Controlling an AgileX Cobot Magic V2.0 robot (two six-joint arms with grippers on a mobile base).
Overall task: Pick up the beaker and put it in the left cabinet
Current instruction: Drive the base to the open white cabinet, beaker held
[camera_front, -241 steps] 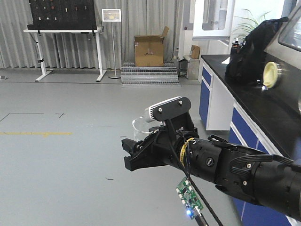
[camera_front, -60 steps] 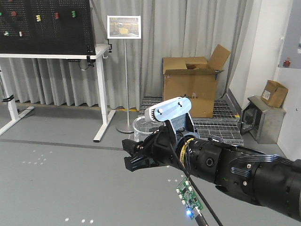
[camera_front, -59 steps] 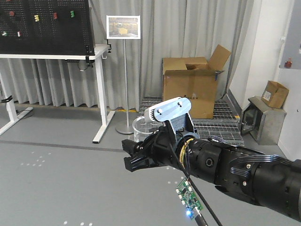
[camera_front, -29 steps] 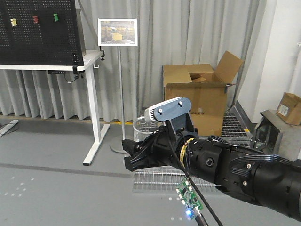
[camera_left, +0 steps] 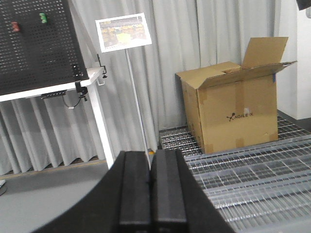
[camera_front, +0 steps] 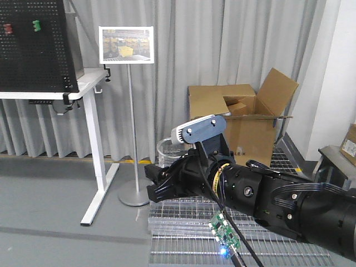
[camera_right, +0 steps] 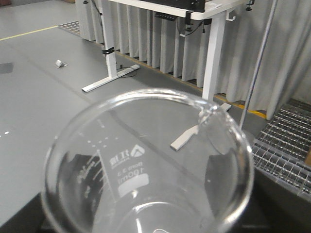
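Two tools show. R tool (camera_front: 157,179), on the black arm (camera_front: 278,200) at the right of the front view, is clamped on the beaker (camera_front: 166,149). The glass is held in the air and looks upright. In the R wrist view its rim and pour lip fill the pic, w/ white markings on the wall. L tool (camera_left: 150,194) has its fingers pressed together, nothing btw them. Behind: open cardboard box (camera_front: 239,119) by a metal grating (camera_front: 178,233), sign stand (camera_front: 125,44), white table (camera_front: 50,94) w/ black pegboard (camera_front: 33,50), grey curtain (camera_front: 183,50). Small green circuit board (camera_front: 223,233) hangs under the arm
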